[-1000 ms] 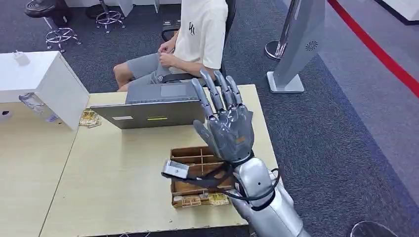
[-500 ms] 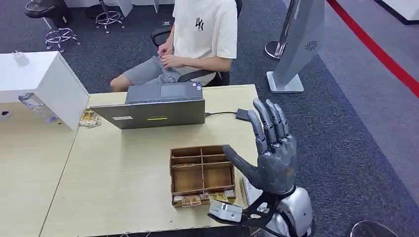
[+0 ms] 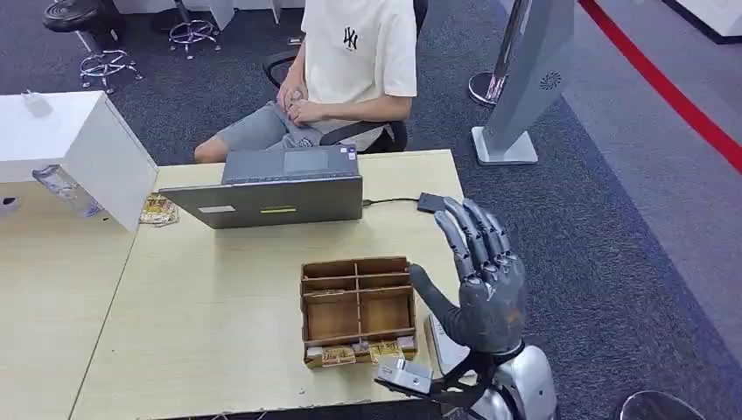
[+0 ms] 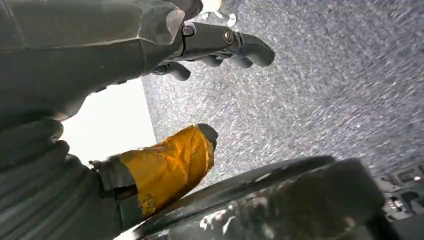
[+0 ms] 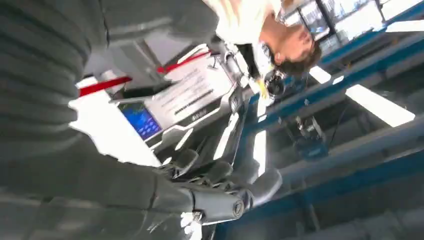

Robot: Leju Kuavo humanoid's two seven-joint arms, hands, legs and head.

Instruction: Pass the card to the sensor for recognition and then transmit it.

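right hand (image 3: 481, 284) hovers just right of the wooden divider box (image 3: 357, 308), fingers spread, holding nothing. cards (image 3: 359, 353) lie in the box's front slot. step: waving; next, move the raised hand left.

An office or demo hall: grey carpet (image 3: 604, 262), pale desks (image 3: 201, 306), an open laptop (image 3: 271, 197), swivel chair bases (image 3: 105, 61), a freestanding kiosk (image 3: 525, 79), red floor line (image 3: 665, 83).

Head camera looks down on the table (image 3: 219, 324); wrist cameras sit close.
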